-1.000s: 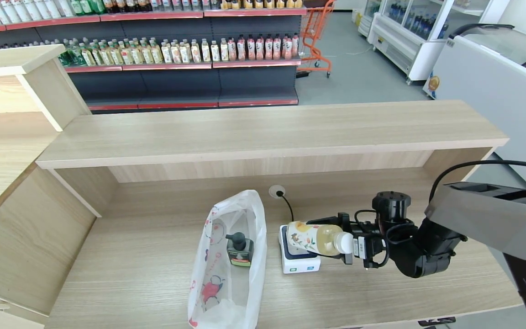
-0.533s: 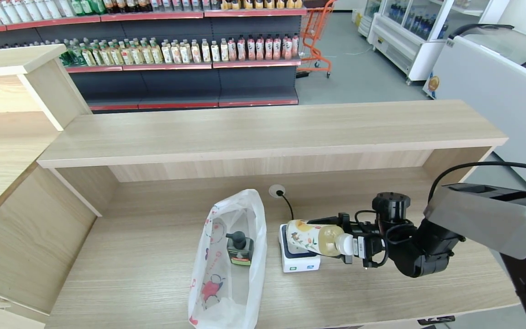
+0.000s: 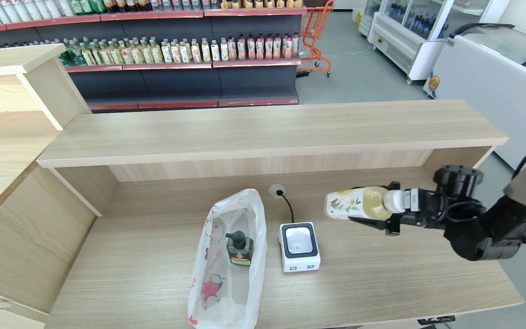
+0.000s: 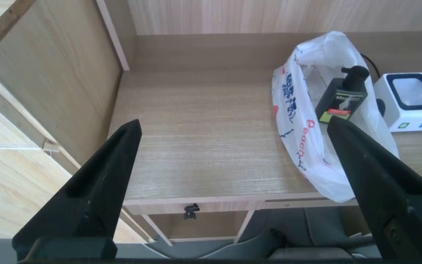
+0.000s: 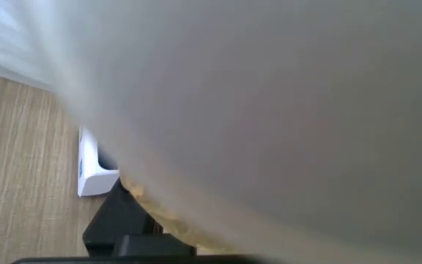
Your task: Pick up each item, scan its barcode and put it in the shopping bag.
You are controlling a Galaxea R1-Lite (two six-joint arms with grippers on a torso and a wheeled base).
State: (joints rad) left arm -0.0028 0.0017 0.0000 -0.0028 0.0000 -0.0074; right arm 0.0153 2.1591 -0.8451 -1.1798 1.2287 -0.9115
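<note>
Plastic bottle [image 3: 349, 203] sideways, mid-right of head frame; cap end partly hidden by r. claw [image 3: 372, 205] clamped round it.

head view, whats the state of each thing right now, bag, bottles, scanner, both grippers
drink bottle: capped, held sideways in the air
right gripper: shut on the drink bottle near its neck
shopping bag: open, lying on the counter
pump bottle: inside the shopping bag
scanner: on the counter, window uncovered, cable attached
left gripper: open, empty
</note>
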